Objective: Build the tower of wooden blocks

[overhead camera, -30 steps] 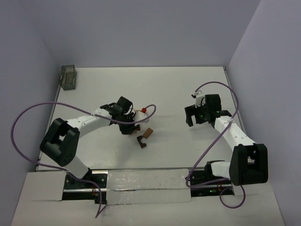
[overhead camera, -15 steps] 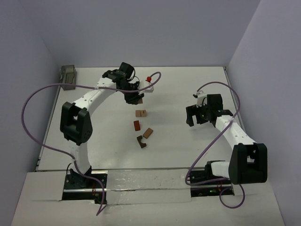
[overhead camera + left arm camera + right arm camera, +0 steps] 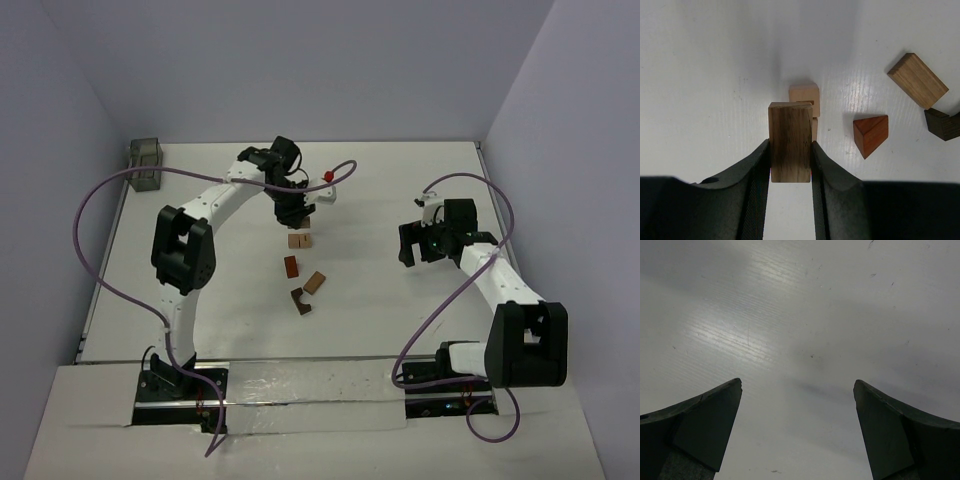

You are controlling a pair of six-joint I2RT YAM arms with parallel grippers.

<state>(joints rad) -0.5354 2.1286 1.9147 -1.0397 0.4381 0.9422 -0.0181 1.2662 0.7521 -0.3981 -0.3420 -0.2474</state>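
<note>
white table (image 3: 400, 180) boxed in by plain lavender walls (image 3: 300, 60).

Bright, even light; soft shadows (slight glare).

A brown, grained cuboid (image 3: 790, 135) is being held in the left end effector (image 3: 790, 150), over a light tan block (image 3: 804, 93) lying near the middle of the table (image 3: 400, 180). Toward the near edge, a reddish wedge (image 3: 871, 134), a tan cuboid (image 3: 917, 80) and a dark brown piece (image 3: 943, 123) are lying flat, the last two close together.
</note>
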